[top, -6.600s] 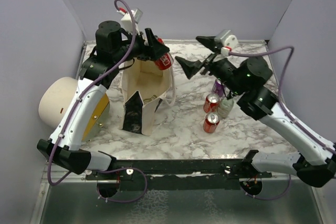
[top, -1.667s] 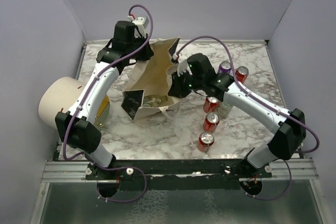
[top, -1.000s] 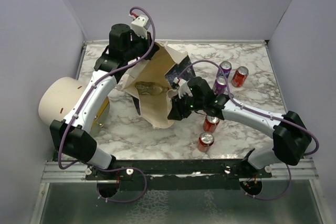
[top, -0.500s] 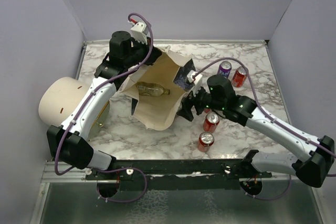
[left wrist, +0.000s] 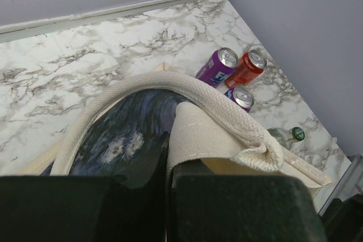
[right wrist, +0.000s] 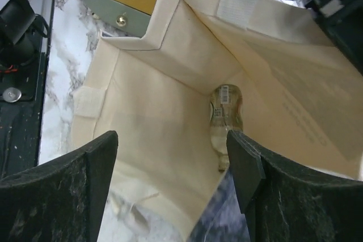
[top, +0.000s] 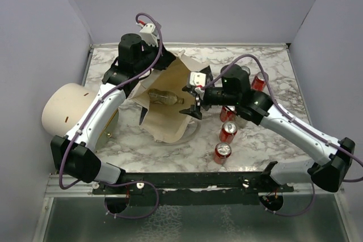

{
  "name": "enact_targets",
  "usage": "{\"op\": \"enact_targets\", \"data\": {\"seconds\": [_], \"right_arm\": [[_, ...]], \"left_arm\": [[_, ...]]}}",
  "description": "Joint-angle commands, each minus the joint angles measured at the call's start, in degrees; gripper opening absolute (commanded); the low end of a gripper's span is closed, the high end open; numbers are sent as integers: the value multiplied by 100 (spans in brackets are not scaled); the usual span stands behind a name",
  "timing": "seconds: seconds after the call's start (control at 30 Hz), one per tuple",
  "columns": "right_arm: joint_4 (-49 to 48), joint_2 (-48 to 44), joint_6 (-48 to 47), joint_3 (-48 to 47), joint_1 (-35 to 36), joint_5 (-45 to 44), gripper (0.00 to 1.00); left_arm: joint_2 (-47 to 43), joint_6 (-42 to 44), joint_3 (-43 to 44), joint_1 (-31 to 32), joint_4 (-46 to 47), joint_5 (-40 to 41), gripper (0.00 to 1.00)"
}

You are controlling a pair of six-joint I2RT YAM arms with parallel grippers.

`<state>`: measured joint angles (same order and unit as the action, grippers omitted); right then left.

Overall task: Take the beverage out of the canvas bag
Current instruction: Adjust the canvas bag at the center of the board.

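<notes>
Fabric of the bag (left wrist: 210,134) rim is pinched between the jaws of the left gripper (left wrist: 169,160), seen only in its wrist view. Overhead, the bag lies tipped, mouth rightward, bottle (top: 163,97) inside. At its mouth the right gripper (right wrist: 173,145) faces in, jaws spread; red cans (top: 228,131) stand right.

**Robot test cell in a laboratory setting.**
Plain lavender-grey walls (top: 227,4) enclose a marble-patterned table (top: 272,60) on three sides; a left arm (top: 96,111) and a right arm (top: 295,130) are bolted to a metal rail (top: 193,181) at the near edge, with purple cables (top: 248,56) routed along them.
</notes>
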<state>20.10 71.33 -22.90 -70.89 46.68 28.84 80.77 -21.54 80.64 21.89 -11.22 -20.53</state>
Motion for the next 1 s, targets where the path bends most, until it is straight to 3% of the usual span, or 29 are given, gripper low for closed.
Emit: {"op": "enact_targets", "data": {"seconds": [0.0, 0.17, 0.27, 0.5, 0.77, 0.97], "right_arm": [[-797, 520, -53, -176, 163, 282, 75], [-157, 1238, -779, -610, 734, -949, 71], [-164, 1434, -755, -526, 782, -1959, 68], [668, 1066, -1163, 226, 781, -3223, 58], [511, -157, -1240, 1549, 782, -3205, 58], [-355, -53, -1955, 1271, 780, -1424, 57]], "left_arm": [[-307, -306, 162, 35, 420, 75, 0], [-343, -366, 110, 35, 402, 223, 0], [-383, -406, 52, 35, 430, 235, 0], [-495, -457, -74, 35, 514, 255, 0], [-427, -453, -64, 36, 427, 99, 0], [-449, -466, -85, 35, 417, 47, 0]]}}
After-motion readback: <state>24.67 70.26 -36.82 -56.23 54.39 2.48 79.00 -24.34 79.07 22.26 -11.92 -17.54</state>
